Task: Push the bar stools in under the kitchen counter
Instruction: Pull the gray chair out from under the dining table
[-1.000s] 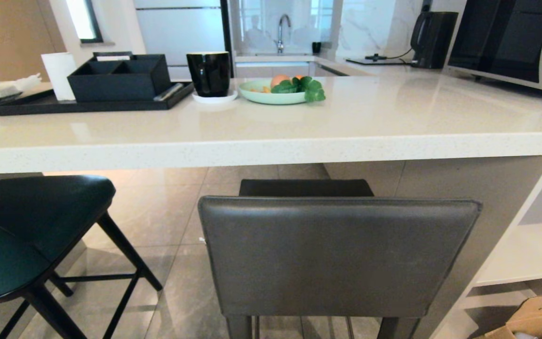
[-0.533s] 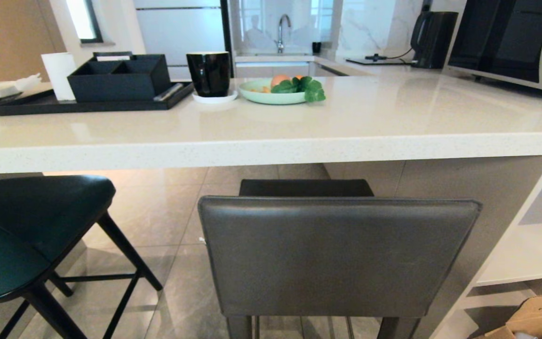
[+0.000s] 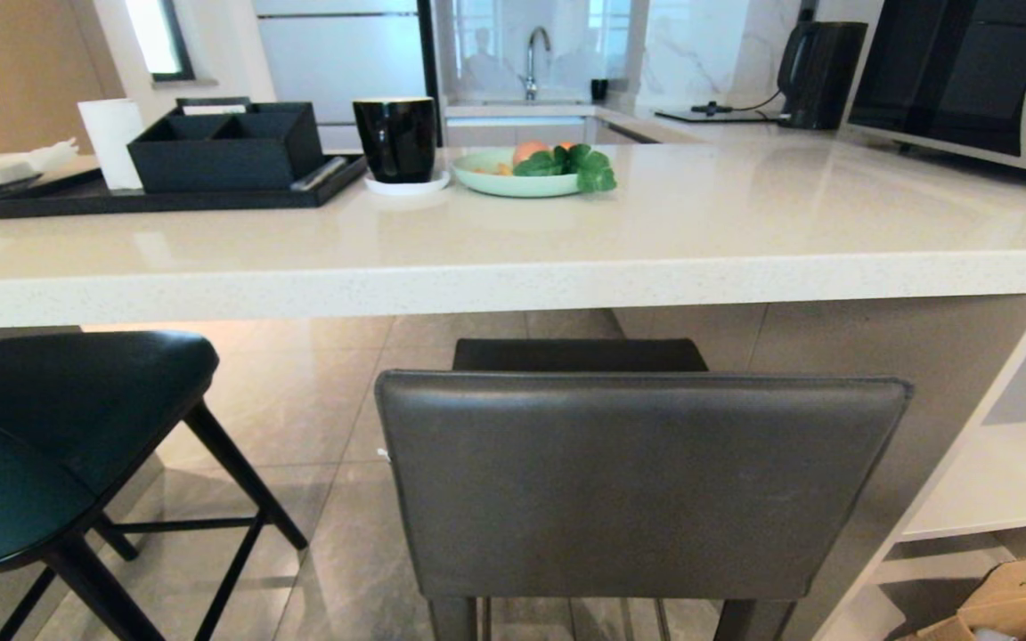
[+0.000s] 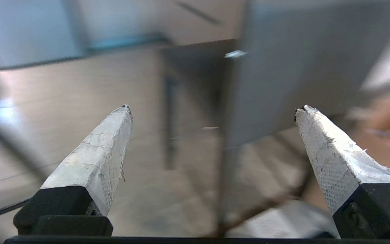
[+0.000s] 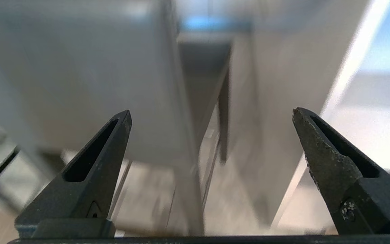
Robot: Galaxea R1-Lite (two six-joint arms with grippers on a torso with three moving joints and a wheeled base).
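**Two stools at the counter, both grippers spread wide**

The grey stool (image 3: 642, 485) stands straight ahead, its rectangular back facing the camera with the long axis running left to right, parallel to the counter (image 3: 513, 280) edge. Its seat (image 3: 580, 354) points away, toward the counter, and the far part of the seat appears to reach in under the slab edge; the back stands on the near side of it. The teal stool (image 3: 59, 436) is at the far left, partly cut off by the frame. Its seat is angled toward the right and the counter, its black legs (image 3: 241, 485) splayed on the tiled floor (image 3: 317, 418). The two stools are apart, with bare tiles between them.

On the counter sit a black tray (image 3: 166, 196) with an organiser, a black mug (image 3: 395, 138) and a green plate (image 3: 517, 174) of fruit.

The left gripper (image 4: 212, 108) has its fingers (image 4: 95, 159) wide apart with nothing between them; beyond them is a blurred grey panel, probably the grey stool's back. The right gripper (image 5: 212, 113) is likewise spread and empty, looking at blurred grey surfaces.
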